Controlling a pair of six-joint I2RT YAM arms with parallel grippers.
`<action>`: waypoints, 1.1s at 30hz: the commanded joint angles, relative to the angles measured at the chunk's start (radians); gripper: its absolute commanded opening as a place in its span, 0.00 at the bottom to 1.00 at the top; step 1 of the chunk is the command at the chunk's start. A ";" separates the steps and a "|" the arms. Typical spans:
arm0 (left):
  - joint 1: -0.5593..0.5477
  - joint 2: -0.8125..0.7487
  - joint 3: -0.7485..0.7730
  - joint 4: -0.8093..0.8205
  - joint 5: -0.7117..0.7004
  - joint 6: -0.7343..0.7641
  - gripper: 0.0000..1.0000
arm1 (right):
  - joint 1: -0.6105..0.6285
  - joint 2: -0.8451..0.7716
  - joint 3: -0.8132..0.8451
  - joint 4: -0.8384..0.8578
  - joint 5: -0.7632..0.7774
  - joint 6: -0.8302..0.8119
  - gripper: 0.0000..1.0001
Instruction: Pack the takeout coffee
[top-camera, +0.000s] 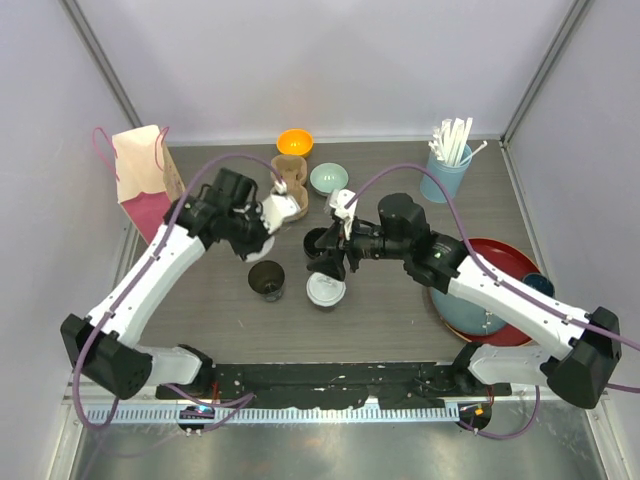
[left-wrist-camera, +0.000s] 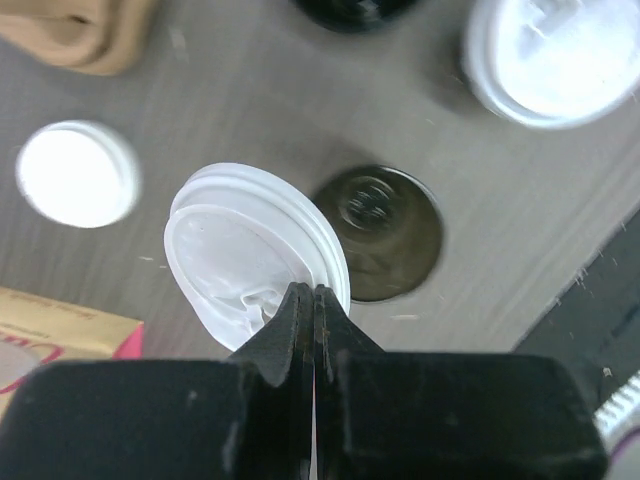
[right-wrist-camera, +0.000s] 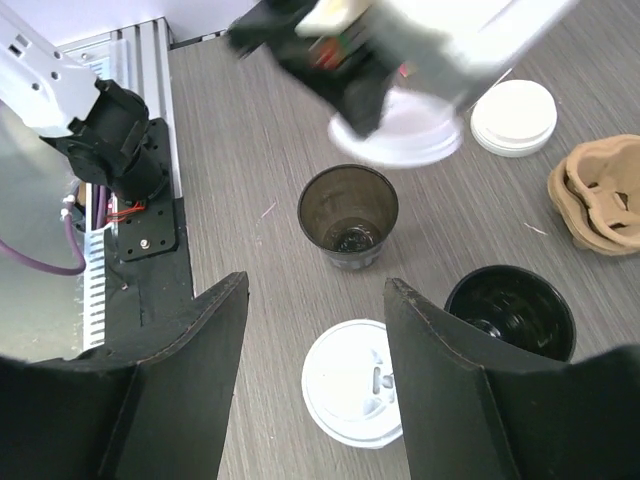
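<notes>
**Held lid offset from the cup mouth, before capping**

The left gripper (left-wrist-camera: 311, 298), its jaws pressed together, pinches a white lid (left-wrist-camera: 250, 250) by the rim. The lid hangs tilted above the table (left-wrist-camera: 250, 110), not level with it. The open black cup (left-wrist-camera: 386, 234) stands upright on the table. It lies at 3 o'clock from the lid in the left wrist view and at about 6 o'clock from it in the top view, so lid and cup mouth are close but not concentric.

On this reading, the coming move depends on that offset. The lid would have to be carried across until it is centred over the mouth, then levelled, before any press downward. The left arm is the nearer one and already has the lid.

The right gripper (right-wrist-camera: 318, 290) stands wide and holds nothing. A lidded cup (right-wrist-camera: 352, 382) shows between its fingers in its own view, at 6 o'clock from the open black cup. A second open cup (right-wrist-camera: 512, 310) stands at 2 o'clock from the lidded cup. A loose lid (right-wrist-camera: 513, 116) lies near the moulded cup carrier (right-wrist-camera: 600, 195).
</notes>
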 joint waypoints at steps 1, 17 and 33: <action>-0.128 -0.078 -0.107 -0.057 -0.082 0.004 0.00 | -0.007 -0.067 -0.029 0.045 0.035 0.010 0.62; -0.398 -0.122 -0.302 0.131 -0.358 -0.030 0.00 | -0.007 -0.180 -0.109 0.077 0.045 0.070 0.62; -0.398 -0.062 -0.333 0.143 -0.277 -0.045 0.00 | -0.007 -0.180 -0.120 0.076 0.031 0.073 0.62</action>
